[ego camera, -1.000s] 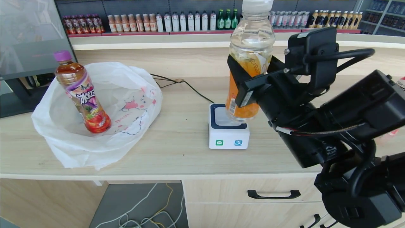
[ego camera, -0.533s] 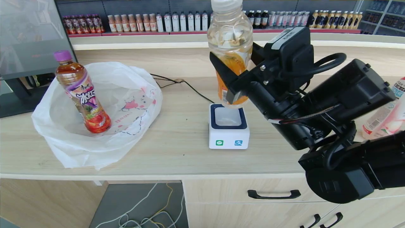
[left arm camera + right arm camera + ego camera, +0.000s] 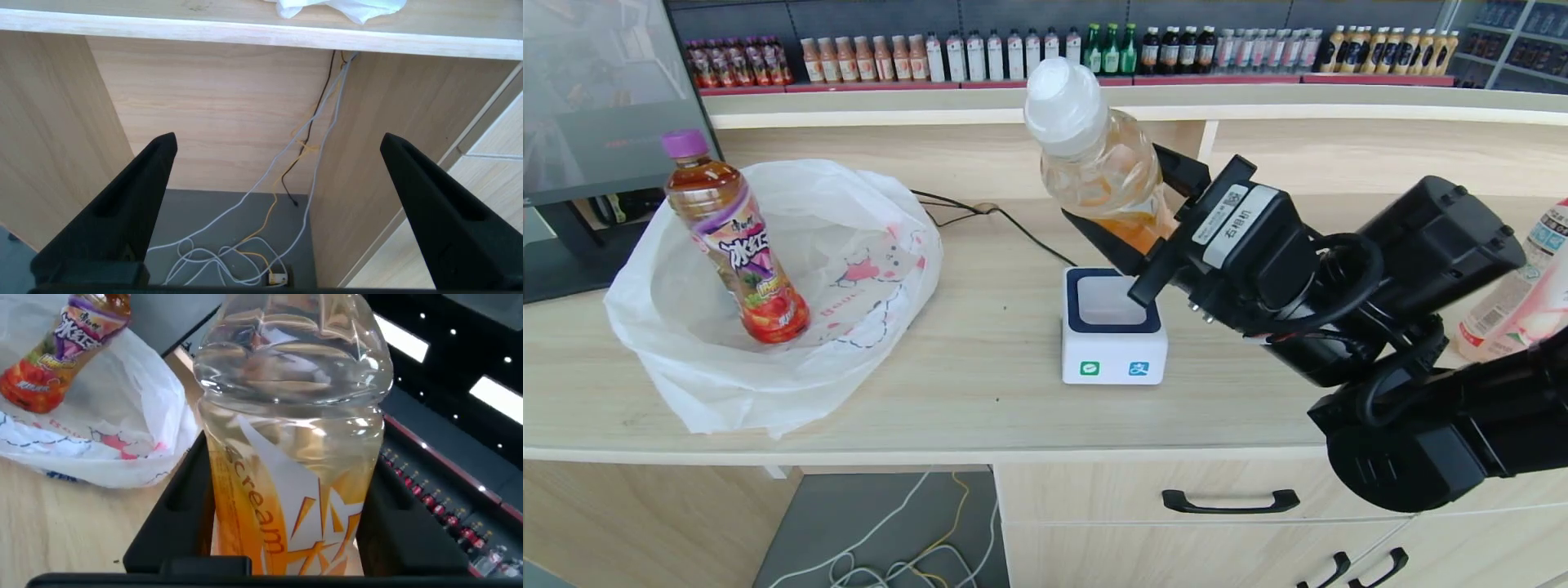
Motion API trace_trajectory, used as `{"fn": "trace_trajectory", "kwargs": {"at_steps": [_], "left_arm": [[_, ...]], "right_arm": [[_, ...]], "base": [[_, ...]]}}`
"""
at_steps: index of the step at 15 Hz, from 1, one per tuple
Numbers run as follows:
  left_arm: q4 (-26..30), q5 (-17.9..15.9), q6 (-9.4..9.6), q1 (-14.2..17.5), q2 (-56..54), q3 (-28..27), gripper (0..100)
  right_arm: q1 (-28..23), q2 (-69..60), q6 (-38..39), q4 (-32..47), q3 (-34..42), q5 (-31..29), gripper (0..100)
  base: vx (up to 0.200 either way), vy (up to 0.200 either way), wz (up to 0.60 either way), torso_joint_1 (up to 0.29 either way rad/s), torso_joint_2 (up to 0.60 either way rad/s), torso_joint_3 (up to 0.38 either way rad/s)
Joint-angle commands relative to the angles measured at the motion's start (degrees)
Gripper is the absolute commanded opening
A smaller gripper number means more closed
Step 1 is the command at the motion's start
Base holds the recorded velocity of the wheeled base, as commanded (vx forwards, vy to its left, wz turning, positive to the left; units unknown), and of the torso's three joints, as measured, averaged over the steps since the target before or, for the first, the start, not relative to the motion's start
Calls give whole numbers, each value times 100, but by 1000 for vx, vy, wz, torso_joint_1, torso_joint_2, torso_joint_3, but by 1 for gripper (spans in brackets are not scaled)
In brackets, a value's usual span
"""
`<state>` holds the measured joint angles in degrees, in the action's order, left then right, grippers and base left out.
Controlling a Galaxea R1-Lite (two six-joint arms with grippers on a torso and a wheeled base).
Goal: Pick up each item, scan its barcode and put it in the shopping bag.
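My right gripper (image 3: 1131, 224) is shut on a clear bottle with an orange label (image 3: 1104, 175), white cap tilted toward the left, held above the white barcode scanner (image 3: 1112, 327) on the counter. The right wrist view has the same bottle (image 3: 294, 469) between the black fingers (image 3: 176, 510). A white plastic shopping bag (image 3: 768, 294) lies open at the left of the counter, with a tea bottle with a purple cap (image 3: 737, 237) standing inside it. That tea bottle (image 3: 73, 347) and bag (image 3: 98, 433) lie to the left of the held bottle. My left gripper (image 3: 278, 212) hangs open below the counter edge.
A pale pink-labelled bottle (image 3: 1515, 302) lies at the counter's right edge. A black cable (image 3: 988, 214) runs from behind the bag to the scanner. A dark monitor (image 3: 600, 90) stands at the far left. Shelves of drinks (image 3: 1045, 53) line the back. Drawers (image 3: 1225, 500) sit under the counter.
My right gripper has carried the orange-labelled bottle leftward and tipped it, its cap now leaning left, over the scanner. The bag and tea bottle have not moved.
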<state>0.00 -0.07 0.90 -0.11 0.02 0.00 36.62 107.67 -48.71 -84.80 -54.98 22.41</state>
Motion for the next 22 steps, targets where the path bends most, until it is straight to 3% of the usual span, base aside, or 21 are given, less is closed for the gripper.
{"fn": "trace_trajectory", "kwargs": {"at_steps": [1, 11, 22], "left_arm": [[0, -1, -2, 2, -2, 0, 100], [0, -1, 15, 2, -2, 0, 100], [0, -1, 15, 2, -2, 0, 100]], "right_arm": [[-41, -44, -130, -2, 84, 97, 0], [-32, 79, -745, 7, 154, 1389, 0], [-15, 176, -868, -28, 242, 1714, 0]], "base": [[0, 0, 0, 0, 0, 0], [0, 0, 0, 0, 0, 0], [0, 0, 0, 0, 0, 0]]}}
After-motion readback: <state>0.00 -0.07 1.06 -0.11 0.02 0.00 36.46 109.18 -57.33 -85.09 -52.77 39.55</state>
